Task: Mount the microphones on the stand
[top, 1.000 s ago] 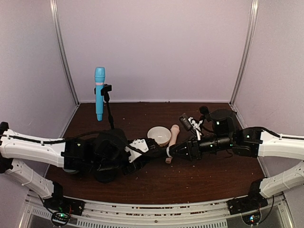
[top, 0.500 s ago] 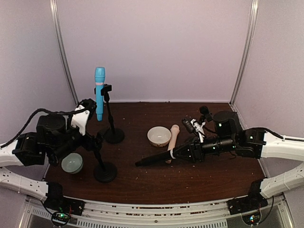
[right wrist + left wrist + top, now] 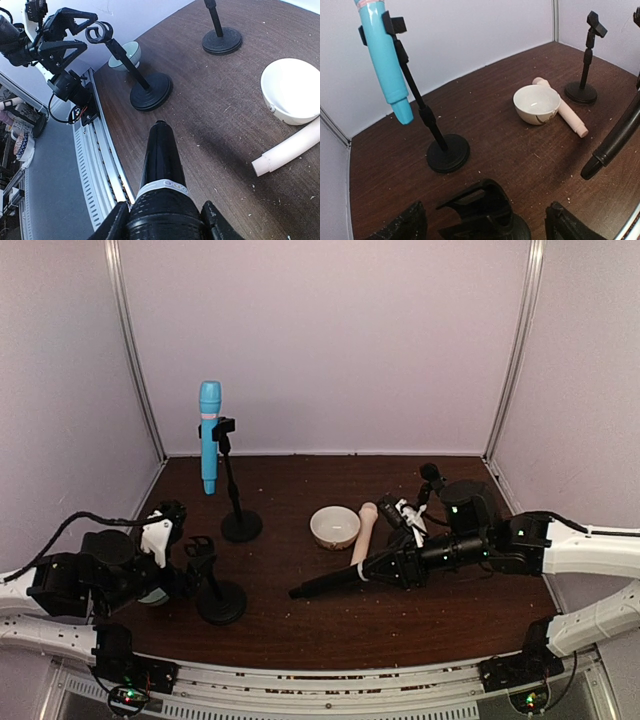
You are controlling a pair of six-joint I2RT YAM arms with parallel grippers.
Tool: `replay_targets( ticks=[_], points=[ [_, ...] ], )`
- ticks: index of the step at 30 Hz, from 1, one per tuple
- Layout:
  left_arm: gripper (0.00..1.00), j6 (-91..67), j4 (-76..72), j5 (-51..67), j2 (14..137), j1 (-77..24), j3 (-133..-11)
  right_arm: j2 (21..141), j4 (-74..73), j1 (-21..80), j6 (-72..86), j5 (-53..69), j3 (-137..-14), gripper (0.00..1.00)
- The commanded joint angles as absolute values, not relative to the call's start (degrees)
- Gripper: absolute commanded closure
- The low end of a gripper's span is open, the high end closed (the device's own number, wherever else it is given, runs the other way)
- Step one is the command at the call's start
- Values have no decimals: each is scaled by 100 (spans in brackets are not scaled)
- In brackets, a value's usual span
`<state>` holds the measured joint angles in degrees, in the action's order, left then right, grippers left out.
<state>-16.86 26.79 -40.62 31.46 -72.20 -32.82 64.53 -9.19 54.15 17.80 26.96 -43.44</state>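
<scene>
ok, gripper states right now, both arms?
left gripper: open, holding nothing, jaws either side of the near stand clip.
right gripper: shut on the black mic.

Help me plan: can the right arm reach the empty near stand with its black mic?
Probably yes: bare table lies between the black mic in the right gripper and the stand. The open left gripper at its clip could crowd it.
</scene>
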Motion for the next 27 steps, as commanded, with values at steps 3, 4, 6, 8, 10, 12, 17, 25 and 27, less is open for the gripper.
replay_targets(
  ticks=[3,4,6,8,10,12,17,25,27],
  points=[
    [16,-2135,2158,-4332,3432,-7215,-2996,6465,-820,5435,1614,2677,-4375,93],
    [16,-2246,2124,-4429,3429,-7216,-2951,6453,-843,5435,1609,2681,-4382,93],
    [16,-2380,2051,-4551,3411,-7216,-2837,6434,-853,5437,1598,2680,-4364,93],
    [17,-2471,1991,-4640,3398,-7216,-2696,6438,-853,5437,1576,2653,-4344,93],
    [17,-2533,1890,-4708,3379,-7216,-2542,6478,-850,5432,1590,2665,-4355,93],
    [18,-2544,1731,-4706,3375,-7216,-2389,6502,-801,5434,1635,2737,-4368,92],
    [25,-2462,1250,-4761,3296,-7209,-2003,6530,-763,5432,1658,2751,-4380,92],
    [42,-1767,-90,-4521,3133,-7115,-1235,6485,-780,5432,1743,2773,-4358,92],
    [48,-1570,-517,-4448,3123,-7037,-1103,6453,-808,5432,1757,2754,-4339,92]
  ],
)
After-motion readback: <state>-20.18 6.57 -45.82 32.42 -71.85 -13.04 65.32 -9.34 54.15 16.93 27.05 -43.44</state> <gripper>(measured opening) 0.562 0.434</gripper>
